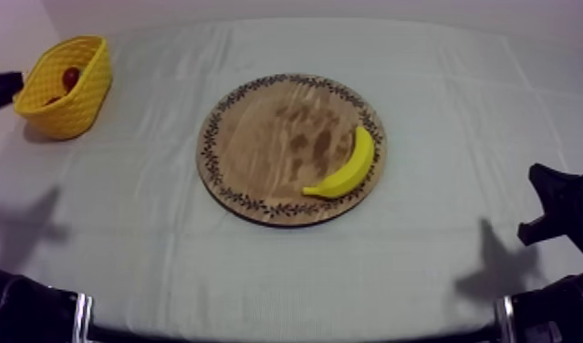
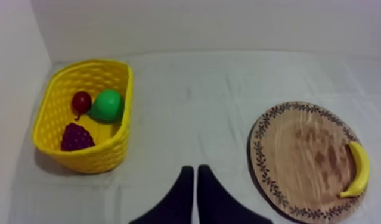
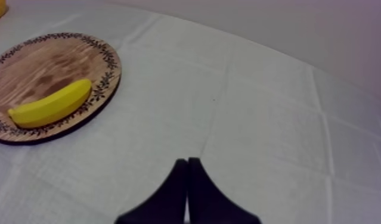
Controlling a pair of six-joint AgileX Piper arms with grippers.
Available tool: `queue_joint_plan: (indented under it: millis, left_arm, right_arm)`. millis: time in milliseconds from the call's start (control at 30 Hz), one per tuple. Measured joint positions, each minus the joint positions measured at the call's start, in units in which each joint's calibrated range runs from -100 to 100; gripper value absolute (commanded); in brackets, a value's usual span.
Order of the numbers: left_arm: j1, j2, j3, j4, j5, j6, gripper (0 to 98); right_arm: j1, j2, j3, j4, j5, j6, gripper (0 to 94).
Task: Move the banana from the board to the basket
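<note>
At the far left of the table [image 1: 459,82] stands the yellow basket [image 1: 76,105], which holds 3 toy fruits: a small red fruit [image 2: 81,102], a pear [image 2: 108,105] and a bunch of grapes [image 2: 77,137]. The left gripper [image 2: 195,171] hangs high above the table at the far left, beside the basket, its fingers pressed together on nothing. The wooden board [image 1: 267,137] sits mid-table, well apart from the basket. The banana [image 1: 348,168] lies along its right rim, and neither arm touches it. The right gripper [image 3: 187,162] hovers to the right of the board, fingers likewise clenched on nothing.

I judge this to be step 1, with the left arm's reach begun. The right arm is nearer the banana, but the next move calls for the left arm going over to the board and parting its fingers. The carry leftward looks unobstructed, though the 3 fruits crowd the basket.
</note>
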Motion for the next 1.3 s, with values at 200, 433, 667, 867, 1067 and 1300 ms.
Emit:
queue_joint_plan:
  millis: [200,433,667,867,1067,1300]
  left_arm:
    - [2.0,12.6,-15.6,-0.45,9.5,-0.1,0.0]
    - [7.7,26.5,-28.6,-3.02,16.4,1.8,0.0]
    - [15.5,37.1,-35.8,-4.92,17.1,4.3,0.0]
    - [21.9,44.7,-41.5,-5.28,18.3,6.5,0.0]
    - [27.9,53.1,-47.8,-5.16,19.2,7.9,0.0]
    - [32.7,62.6,-55.7,-3.43,19.6,9.0,1.3]
  right_arm:
    - [0.0,0.0,0.0,0.0,0.0,0.0,0.2]
    - [0.0,0.0,0.0,0.0,0.0,0.0,0.2]
    - [0.0,0.0,0.0,0.0,0.0,0.0,0.2]
    - [0.0,0.0,0.0,0.0,0.0,0.0,0.2]
    - [0.0,0.0,0.0,0.0,0.0,0.0,0.2]
    - [0.0,0.0,0.0,0.0,0.0,0.0,0.2]
